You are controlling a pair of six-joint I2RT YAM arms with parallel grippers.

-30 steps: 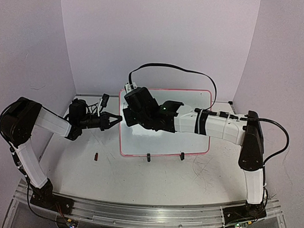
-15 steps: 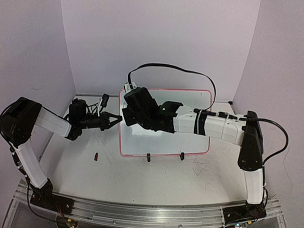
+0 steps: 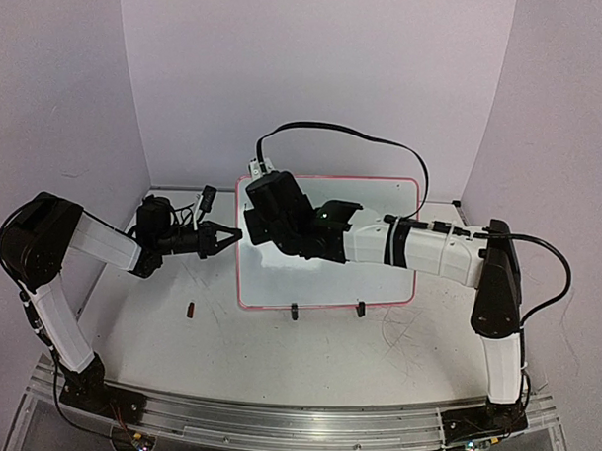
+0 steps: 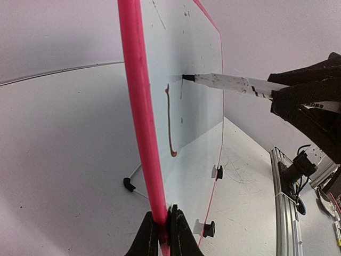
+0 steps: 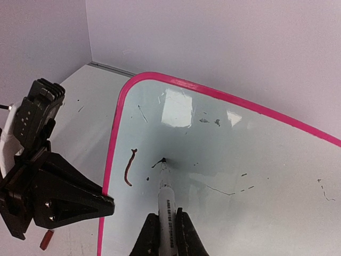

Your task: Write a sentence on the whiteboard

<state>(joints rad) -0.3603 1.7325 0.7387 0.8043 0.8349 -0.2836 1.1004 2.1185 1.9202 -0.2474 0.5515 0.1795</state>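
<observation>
Lilac walls [image 3: 316,78] back the scratched tabletop [image 3: 306,354]. From above, the right arm hides the marker [image 5: 165,198]. The right wrist view shows the right pincer [image 5: 166,217] clamped on it, with the tip touching the whiteboard [image 5: 256,160] just ahead, at a short black stroke [image 5: 155,165]. The left pincer [image 4: 164,217] is clamped on the board's pink frame edge.

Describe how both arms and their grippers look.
The left arm and right arm both have white shells between bulky black joints. The left gripper and right gripper are black with tapered fingers. A black cable arcs over the right wrist; another loops beside its elbow.
</observation>
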